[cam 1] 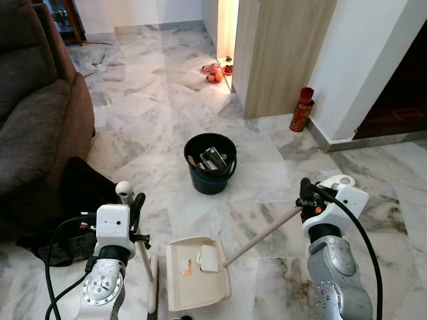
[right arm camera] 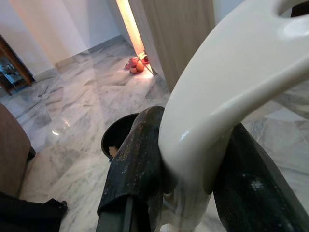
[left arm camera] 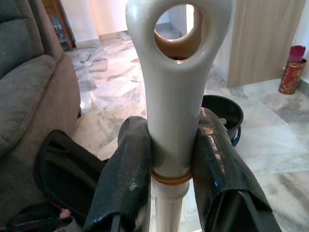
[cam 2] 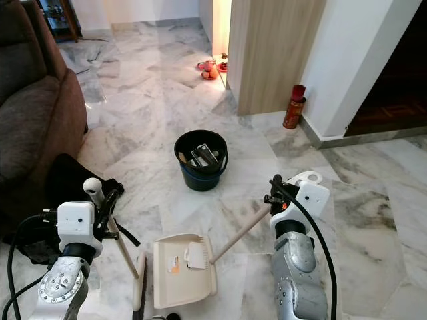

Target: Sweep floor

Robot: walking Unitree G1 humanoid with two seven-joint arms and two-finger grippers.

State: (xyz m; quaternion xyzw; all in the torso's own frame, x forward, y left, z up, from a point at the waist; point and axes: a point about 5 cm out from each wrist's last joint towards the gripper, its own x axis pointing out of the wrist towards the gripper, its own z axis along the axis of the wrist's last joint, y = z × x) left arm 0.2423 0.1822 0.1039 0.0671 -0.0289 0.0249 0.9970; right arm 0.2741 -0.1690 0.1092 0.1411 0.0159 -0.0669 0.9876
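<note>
Dustpan [cam 1: 197,273] lies on the marble floor [cam 1: 267,173] just short of the black bucket [cam 1: 210,163]; right gripper [right arm camera: 186,186] is clamped on its handle, left gripper [left arm camera: 171,166] on the broom handle [left arm camera: 176,92]. Bucket already holds debris; emptying the dustpan appears outstanding.

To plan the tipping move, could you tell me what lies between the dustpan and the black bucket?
Bare marble floor separates dustpan and bucket, per both eye views.
</note>
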